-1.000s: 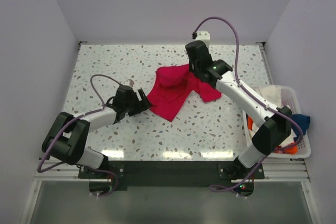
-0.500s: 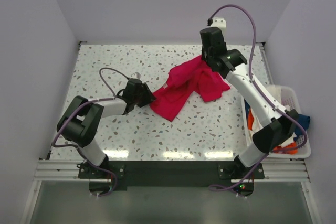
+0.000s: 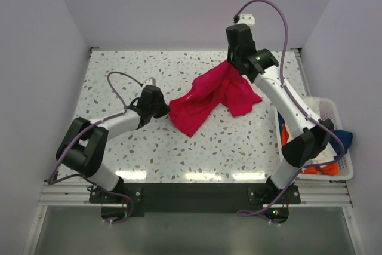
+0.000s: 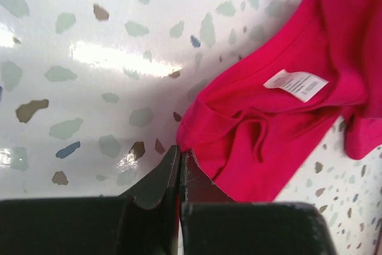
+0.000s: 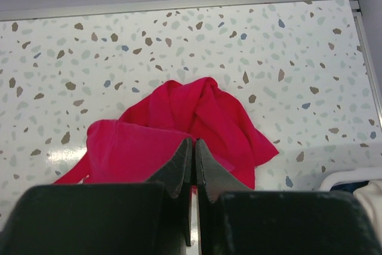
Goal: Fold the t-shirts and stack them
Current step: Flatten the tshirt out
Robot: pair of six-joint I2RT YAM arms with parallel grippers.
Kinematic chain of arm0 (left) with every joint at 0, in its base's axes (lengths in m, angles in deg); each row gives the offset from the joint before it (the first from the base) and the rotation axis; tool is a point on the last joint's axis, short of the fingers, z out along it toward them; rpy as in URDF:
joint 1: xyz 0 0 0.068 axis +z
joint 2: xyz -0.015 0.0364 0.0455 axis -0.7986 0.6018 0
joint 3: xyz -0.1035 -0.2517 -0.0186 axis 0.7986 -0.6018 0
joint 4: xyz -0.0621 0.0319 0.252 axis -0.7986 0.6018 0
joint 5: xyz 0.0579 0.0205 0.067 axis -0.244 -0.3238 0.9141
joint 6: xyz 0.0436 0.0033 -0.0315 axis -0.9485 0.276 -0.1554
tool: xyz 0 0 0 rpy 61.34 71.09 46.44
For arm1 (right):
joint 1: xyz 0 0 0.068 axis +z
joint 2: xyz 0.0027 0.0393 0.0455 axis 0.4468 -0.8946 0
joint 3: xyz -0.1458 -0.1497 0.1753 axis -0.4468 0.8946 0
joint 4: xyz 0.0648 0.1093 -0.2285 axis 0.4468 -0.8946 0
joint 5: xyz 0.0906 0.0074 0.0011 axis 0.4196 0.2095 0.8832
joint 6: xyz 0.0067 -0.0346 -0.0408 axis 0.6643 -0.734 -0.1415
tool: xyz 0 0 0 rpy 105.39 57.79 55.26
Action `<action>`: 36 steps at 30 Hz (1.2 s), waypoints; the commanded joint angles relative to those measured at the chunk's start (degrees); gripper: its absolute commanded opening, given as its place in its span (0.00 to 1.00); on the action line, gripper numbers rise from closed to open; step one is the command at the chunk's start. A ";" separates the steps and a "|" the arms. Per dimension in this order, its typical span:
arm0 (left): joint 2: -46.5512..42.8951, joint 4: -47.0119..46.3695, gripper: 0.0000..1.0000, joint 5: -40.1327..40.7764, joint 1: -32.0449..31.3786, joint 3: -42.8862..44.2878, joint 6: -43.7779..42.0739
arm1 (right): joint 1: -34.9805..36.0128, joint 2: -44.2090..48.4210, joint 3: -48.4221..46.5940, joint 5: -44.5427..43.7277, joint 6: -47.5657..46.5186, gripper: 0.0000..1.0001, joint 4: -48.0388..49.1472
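From the top view, I see the red t-shirt strung on a diagonal between my two arms. The left gripper is clenched on its near-left edge, and the right gripper pinches its far end, raised off the table. Through the left wrist camera, my jaws are closed on a hem corner, with the cloth and its label spreading ahead and to the right. Through the right wrist camera, the shut jaws grip red cloth, which bunches just ahead and below. I judge the next pull should run along that diagonal.
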 commanded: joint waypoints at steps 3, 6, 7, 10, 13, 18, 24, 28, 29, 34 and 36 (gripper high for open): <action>-8.57 7.65 0.00 5.37 4.63 7.16 -3.77 | -0.38 -0.81 -7.30 0.58 -2.38 0.00 -0.99; -11.65 10.55 0.00 6.59 8.06 11.36 -6.40 | -0.38 -0.81 -9.42 2.33 -3.17 0.00 -0.91; -12.52 11.52 0.00 7.91 8.85 12.95 -7.20 | -0.47 -0.63 -10.99 2.86 -3.44 0.00 -0.91; -13.23 15.03 0.00 10.28 11.67 20.42 -10.45 | -0.38 0.42 -14.08 5.93 -3.79 0.00 -0.29; -13.76 16.45 0.00 11.17 13.69 27.02 -12.65 | -0.30 2.18 -15.84 10.41 -3.70 0.00 0.93; -14.55 16.27 0.00 10.65 14.40 35.10 -15.90 | -0.21 4.46 -16.45 10.96 -4.49 0.00 3.22; -16.66 14.78 0.00 5.56 14.49 41.79 -19.68 | -0.21 5.87 -20.05 4.37 -6.86 0.00 4.45; -18.24 14.52 0.00 -5.75 14.49 42.77 -18.72 | -0.30 5.35 -22.78 -3.79 -9.93 0.00 5.68; -18.59 14.25 0.00 -7.71 14.40 41.98 -18.37 | -0.38 5.17 -23.22 -5.73 -10.64 0.00 6.64; -18.95 13.72 0.00 -16.24 12.38 42.32 -18.36 | -1.44 4.38 -27.35 -11.02 -13.89 0.00 9.28; -18.51 14.07 0.00 -16.43 10.10 44.86 -19.76 | -1.44 4.20 -29.45 -11.37 -14.42 0.00 10.69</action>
